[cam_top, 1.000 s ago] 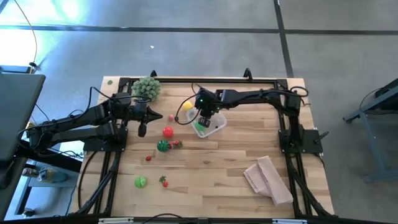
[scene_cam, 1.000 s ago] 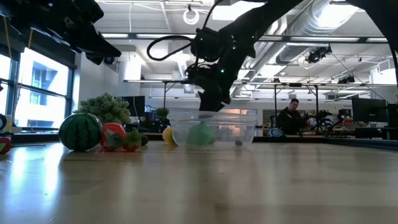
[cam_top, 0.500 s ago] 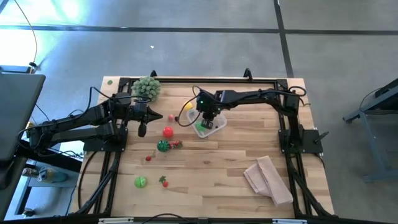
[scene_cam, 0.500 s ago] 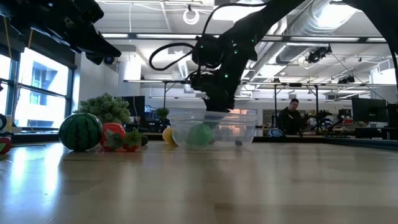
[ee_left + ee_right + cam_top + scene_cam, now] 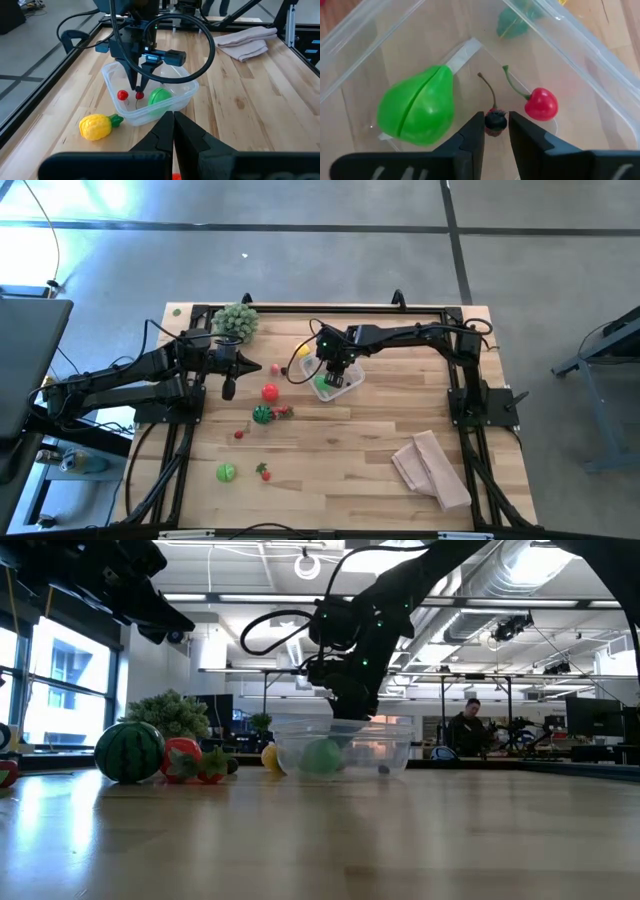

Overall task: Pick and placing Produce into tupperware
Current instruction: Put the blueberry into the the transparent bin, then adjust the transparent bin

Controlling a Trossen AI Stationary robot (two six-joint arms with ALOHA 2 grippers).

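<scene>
Right gripper [image 5: 495,131] down inside tupperware [image 5: 186,94] mid-table, fingers slightly parted around dark cherry [image 5: 495,121] (hold or release: cannot tell); light, hard, slippery plastic; better pinched on body than thin stem.

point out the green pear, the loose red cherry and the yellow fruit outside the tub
green pear [image 5: 415,112]: right wrist view, middle of its body
red cherry [image 5: 541,104]: right wrist view, its round red body
yellow fruit [image 5: 95,127]: left wrist view, its yellow body

Right claw [image 5: 496,131] lowered, fingers slightly parted; left claw [image 5: 173,131] closed, raised.
</scene>
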